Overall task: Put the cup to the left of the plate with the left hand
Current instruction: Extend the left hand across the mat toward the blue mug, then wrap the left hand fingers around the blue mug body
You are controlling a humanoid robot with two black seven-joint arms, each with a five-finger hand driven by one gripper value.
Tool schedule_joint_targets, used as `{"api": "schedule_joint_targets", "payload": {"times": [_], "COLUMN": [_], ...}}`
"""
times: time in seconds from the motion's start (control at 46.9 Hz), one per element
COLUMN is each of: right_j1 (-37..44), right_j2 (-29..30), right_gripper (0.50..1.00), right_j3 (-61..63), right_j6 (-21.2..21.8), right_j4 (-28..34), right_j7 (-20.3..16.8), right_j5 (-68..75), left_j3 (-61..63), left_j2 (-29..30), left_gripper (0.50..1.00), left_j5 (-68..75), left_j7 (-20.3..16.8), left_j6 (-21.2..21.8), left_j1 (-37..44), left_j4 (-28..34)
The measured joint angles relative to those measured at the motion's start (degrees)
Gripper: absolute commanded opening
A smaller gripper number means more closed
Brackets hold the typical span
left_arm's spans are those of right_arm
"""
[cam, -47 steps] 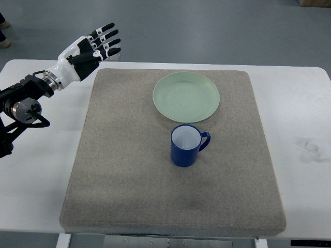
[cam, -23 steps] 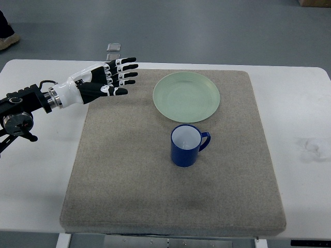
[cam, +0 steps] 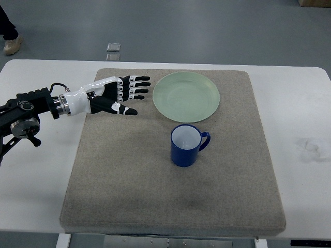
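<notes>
The left robot hand (cam: 115, 96) reaches in flat over the grey felt mat (cam: 129, 170), fingers (cam: 138, 85) stretched apart and holding nothing. Just past its fingertips lies the pale green plate (cam: 186, 96). The blue cup (cam: 185, 145) stands upright on the mat, well off from the hand, near the plate's edge, all on the white desk (cam: 297, 108).

White table (cam: 36, 170), grey floor (cam: 207, 31)
</notes>
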Motion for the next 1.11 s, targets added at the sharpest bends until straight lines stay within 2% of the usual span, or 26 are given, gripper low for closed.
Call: {"api": "schedule_joint_targets", "payload": {"times": [0.277,0.512,1.108], "right_j1": [0.0,0.0,0.0], "right_j2": [0.0,0.0,0.0], "right_gripper": [0.932,0.932,0.932], "right_j3": [0.0,0.0,0.0], "right_j6": [0.0,0.0,0.0], "right_j4": [0.0,0.0,0.0], "right_j7": [0.0,0.0,0.0], "right_j5": [0.0,0.0,0.0], "left_j3": [0.5,2.4,3.3], "left_j2": [0.7,0.6,-3.2], "left_gripper": [0.992,0.992,0.992], "left_j5": [4.6,5.2,6.3], "left_j7": [0.0,0.0,0.0], "left_j6": [0.0,0.0,0.0], "left_j1": [0.2,0.2,2.0], "left_j4": [-5.3,-7.2,-7.1]}}
